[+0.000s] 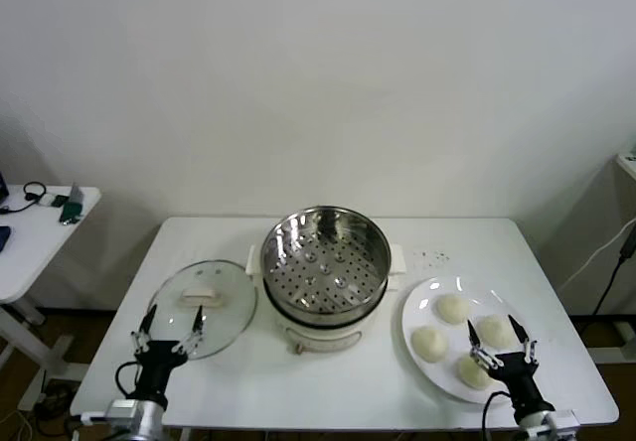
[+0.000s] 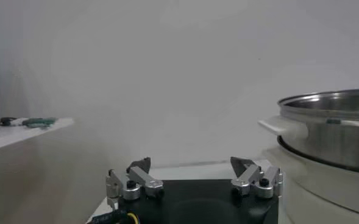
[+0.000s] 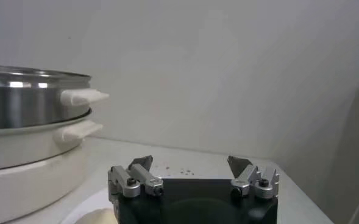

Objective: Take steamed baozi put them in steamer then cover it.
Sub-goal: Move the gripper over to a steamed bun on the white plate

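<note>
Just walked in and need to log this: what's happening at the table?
Nothing is being handled. The steamer stands uncovered and empty, its cover flat on the table to its left. Four baozi sit on the plate. The left gripper and right gripper hover open near the table's front edge.

The room is evenly lit from overhead, soft and bright, with the wall (image 1: 318,83) shading greyer toward the corners. Shadows under the steamer (image 1: 324,262) on the white desk (image 1: 298,381) are faint. Its steel rim throws small glints. In both wrist views the wall looks hazy and the near steamer slightly soft.
</note>
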